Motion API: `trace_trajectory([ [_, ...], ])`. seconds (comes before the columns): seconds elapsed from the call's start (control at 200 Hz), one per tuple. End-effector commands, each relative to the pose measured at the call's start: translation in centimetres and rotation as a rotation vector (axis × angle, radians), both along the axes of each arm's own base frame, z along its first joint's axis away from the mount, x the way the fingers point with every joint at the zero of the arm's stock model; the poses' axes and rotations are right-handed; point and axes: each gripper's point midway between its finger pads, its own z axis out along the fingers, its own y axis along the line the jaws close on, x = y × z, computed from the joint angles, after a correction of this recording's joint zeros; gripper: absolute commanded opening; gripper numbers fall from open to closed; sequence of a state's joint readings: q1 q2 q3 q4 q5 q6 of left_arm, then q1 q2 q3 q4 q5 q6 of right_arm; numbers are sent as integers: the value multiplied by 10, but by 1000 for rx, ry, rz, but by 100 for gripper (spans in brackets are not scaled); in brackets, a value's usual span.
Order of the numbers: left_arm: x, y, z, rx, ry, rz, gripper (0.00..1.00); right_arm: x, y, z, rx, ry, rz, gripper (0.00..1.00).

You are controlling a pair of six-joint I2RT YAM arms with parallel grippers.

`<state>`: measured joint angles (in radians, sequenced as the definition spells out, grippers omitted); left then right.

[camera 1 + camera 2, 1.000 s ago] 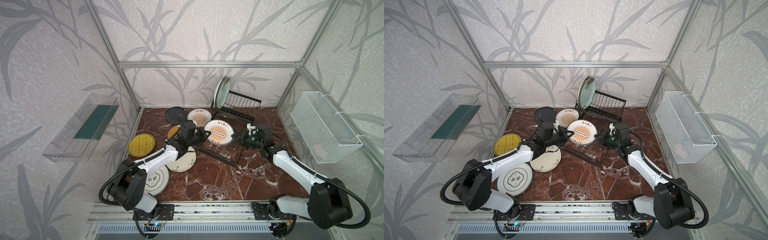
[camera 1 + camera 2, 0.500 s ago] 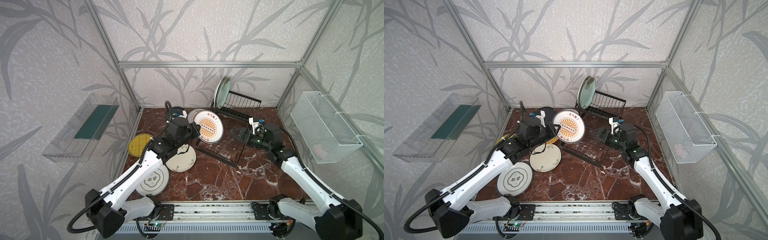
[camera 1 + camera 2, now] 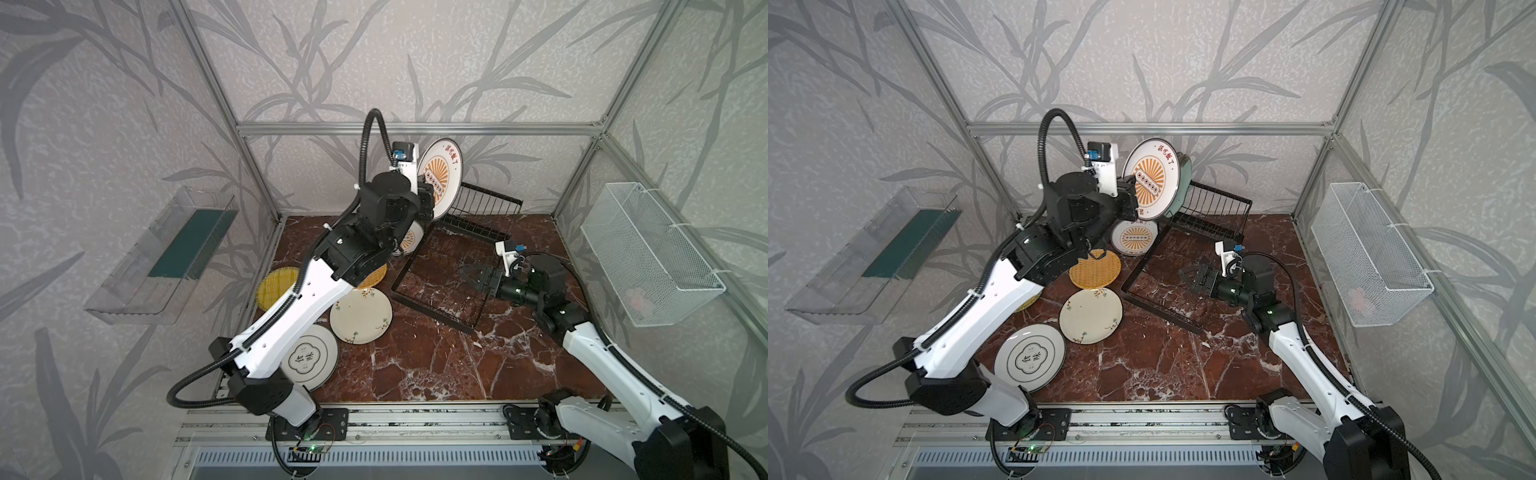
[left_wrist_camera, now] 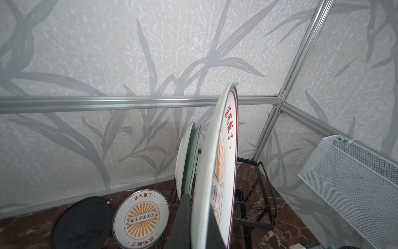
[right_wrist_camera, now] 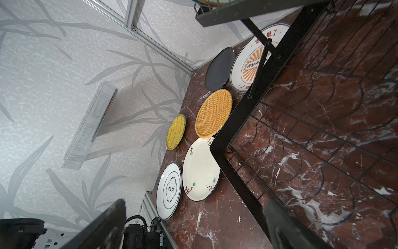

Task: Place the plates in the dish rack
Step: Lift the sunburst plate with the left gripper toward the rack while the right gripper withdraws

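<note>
- Since the dish rack point(image 3: 478, 205) stands toward the back of the table, its raised slotted section lies ahead of both arms and its flat grid tray lies nearer you. Two plates are standing at one end of the slots.
- Six plates lie flat on the table on the left arm's side of the rack. The second sunburst plate point(image 3: 1133, 237) is the closest to it. None of them bears on the coming move.
- Your sunburst plate point(image 3: 1148, 178) is up on edge, raised over the slotted end, just beside the pale green plate point(image 4: 192, 155). The two faces are roughly parallel. You cannot tell whether they touch, and part of the left edge is hidden behind the gripper.
- Your left gripper point(image 3: 1133, 189) pinches that plate by its rim. The slots lie below the plate, so by the look of it you need a straight lowering, keeping the plate parallel to its green neighbour.
- Your right gripper point(image 3: 471, 276) is spread wide and holds nothing. It hangs low over the grid tray, well apart from the sunburst plate, so the left arm is the nearer one.
</note>
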<state>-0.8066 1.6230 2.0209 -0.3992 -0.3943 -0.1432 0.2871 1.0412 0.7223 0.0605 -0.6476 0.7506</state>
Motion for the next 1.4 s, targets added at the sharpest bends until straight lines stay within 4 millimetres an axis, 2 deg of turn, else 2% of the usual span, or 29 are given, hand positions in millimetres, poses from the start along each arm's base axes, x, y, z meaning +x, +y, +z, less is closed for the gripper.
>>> trace_trajectory([
  [0.0,15,-8,21,150,-106,57,0,-10,3,17,10,-76,40,99],
  [0.1,34,-26,23,215,-139,79,0,-14,2,17,0,-80,39,99],
  [0.23,53,-50,15,285,-169,84,0,-19,2,13,-2,-66,47,99],
  [0.465,80,-76,-3,395,-238,138,0,-26,6,9,10,-50,68,99],
  [0.95,108,-98,-49,468,-234,162,0,-30,12,2,5,-28,87,99],
  [1.395,122,-103,-77,470,-190,163,0,-31,11,-3,-9,-14,88,99],
])
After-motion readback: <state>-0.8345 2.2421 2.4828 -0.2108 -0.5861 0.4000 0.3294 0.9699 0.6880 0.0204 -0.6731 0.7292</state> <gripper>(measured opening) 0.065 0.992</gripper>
